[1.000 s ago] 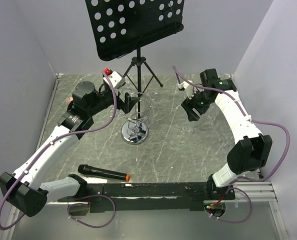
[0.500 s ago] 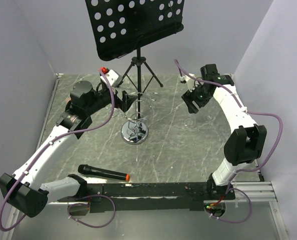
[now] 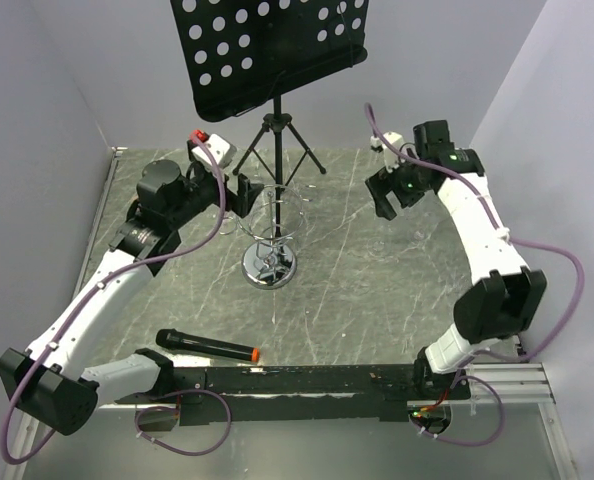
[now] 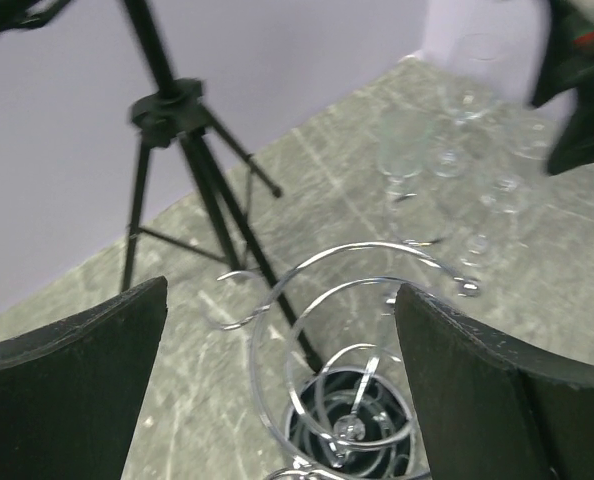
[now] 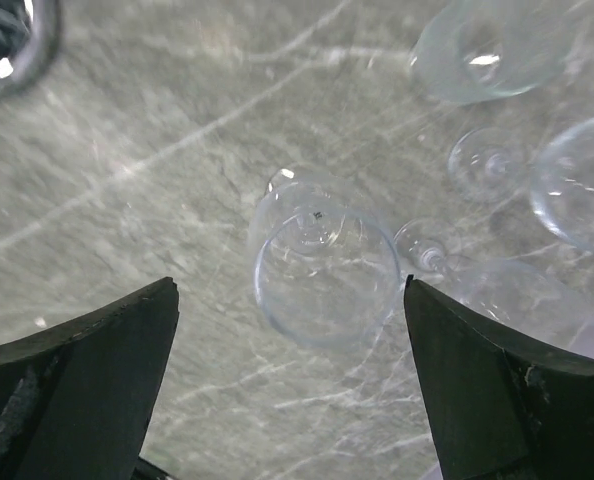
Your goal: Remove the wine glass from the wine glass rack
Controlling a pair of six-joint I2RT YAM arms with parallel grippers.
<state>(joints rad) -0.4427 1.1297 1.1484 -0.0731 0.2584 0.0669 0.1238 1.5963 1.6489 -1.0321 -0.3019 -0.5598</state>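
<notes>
Nearest you: microphone (image 3: 207, 346) lying on table (image 3: 377, 300) | wine glass rack (image 3: 269, 240), your left gripper (image 4: 280, 320) open just left of its wire ring | your right gripper (image 5: 290, 300) open above upright wine glass (image 5: 322, 265), well apart from rack; other glasses (image 5: 492, 50) beside | music stand (image 3: 272, 110) tripod just behind rack.

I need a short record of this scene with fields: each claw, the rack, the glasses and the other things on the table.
left claw: open, at the wire top of the rack
right claw: open, above a wine glass standing on the table
rack: upright, mid table; no glass seen on it
more glasses: close beside that one
microphone: lying near the left arm's base
music stand: at the back
</notes>
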